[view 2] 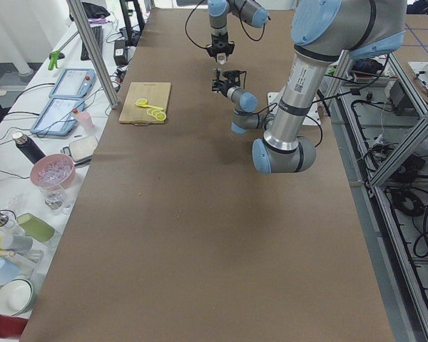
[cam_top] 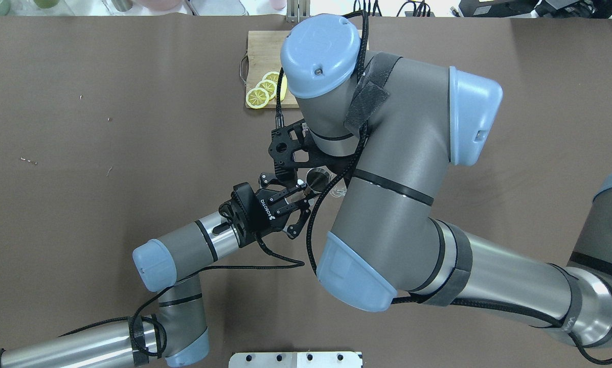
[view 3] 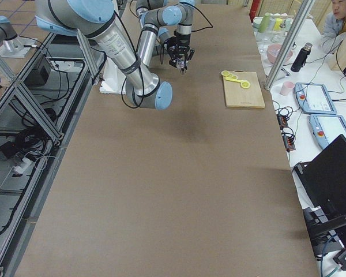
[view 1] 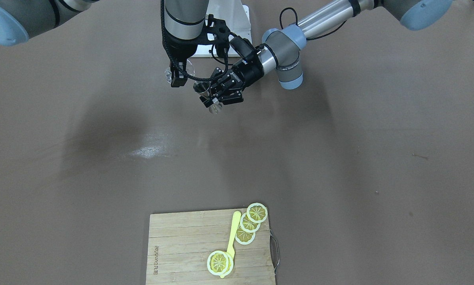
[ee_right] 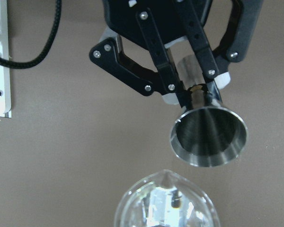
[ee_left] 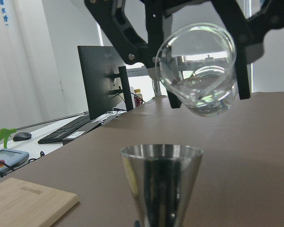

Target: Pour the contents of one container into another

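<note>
Brown surface (view 1: 339, 158), both arms meet over its robot-side half. Right arm (cam_top: 403, 153) comes down steeply from above, left arm (cam_top: 183, 245) reaches in low from the side. Wooden cutting board (view 1: 181, 245) sits at the far edge, well apart from both grippers. Left gripper (ee_right: 194, 87) is clamped on the narrow waist of the jigger (ee_right: 208, 137), fingers (ee_right: 173, 87) pinching it from both sides. The jigger is off the surface, with its open upper cone facing the cup. Right gripper (ee_left: 201, 56) is closed around the glass cup (ee_left: 203, 90), one finger on each side of the wall. The cup is tipped well over and held in the air just above the jigger's rim, slightly to one side, with a clear gap between them. In the left wrist view the mouth seems to tilt towards the jigger, but glare makes the exact lip angle hard to call, and I can't tell what's in the cup. On the board: several lemon slices (view 1: 256, 213), three overlapping in a row and two apart, with a yellow utensil (view 1: 233, 233) lying between them.
</note>
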### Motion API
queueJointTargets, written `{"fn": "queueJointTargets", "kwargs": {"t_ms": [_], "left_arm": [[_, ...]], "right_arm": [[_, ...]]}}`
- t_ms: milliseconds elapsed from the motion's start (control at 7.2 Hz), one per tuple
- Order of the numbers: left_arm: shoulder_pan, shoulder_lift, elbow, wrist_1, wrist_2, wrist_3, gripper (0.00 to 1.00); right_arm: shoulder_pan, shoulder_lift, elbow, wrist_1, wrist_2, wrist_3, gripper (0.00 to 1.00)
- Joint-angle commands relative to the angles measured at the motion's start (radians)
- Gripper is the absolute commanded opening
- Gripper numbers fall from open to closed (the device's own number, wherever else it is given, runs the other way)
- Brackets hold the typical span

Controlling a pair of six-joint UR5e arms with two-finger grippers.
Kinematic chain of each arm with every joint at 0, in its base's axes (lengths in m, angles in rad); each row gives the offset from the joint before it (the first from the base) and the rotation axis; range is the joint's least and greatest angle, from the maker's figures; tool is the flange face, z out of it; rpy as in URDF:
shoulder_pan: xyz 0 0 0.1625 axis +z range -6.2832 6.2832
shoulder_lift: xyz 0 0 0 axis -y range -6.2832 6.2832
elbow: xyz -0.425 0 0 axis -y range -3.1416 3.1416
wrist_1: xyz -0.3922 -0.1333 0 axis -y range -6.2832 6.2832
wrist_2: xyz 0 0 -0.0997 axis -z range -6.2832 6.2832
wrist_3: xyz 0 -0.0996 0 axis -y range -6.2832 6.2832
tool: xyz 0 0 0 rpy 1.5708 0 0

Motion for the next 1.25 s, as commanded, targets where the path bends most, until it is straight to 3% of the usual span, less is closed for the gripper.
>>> {"fn": "queueJointTargets", "kwargs": {"t_ms": [0,1111], "left_arm": [[0.000,0.000,0.000,0.000,0.000,0.000,0.00],[0.000,-0.006,0.008,0.000,0.001,0.000,0.00]], "right_arm": [[-0.010,0.009,-0.001,-0.045,-0.021,-0.023,0.00],[-0.004,0.035,-0.067,-0.016,-0.016,-0.020,0.00]]}}
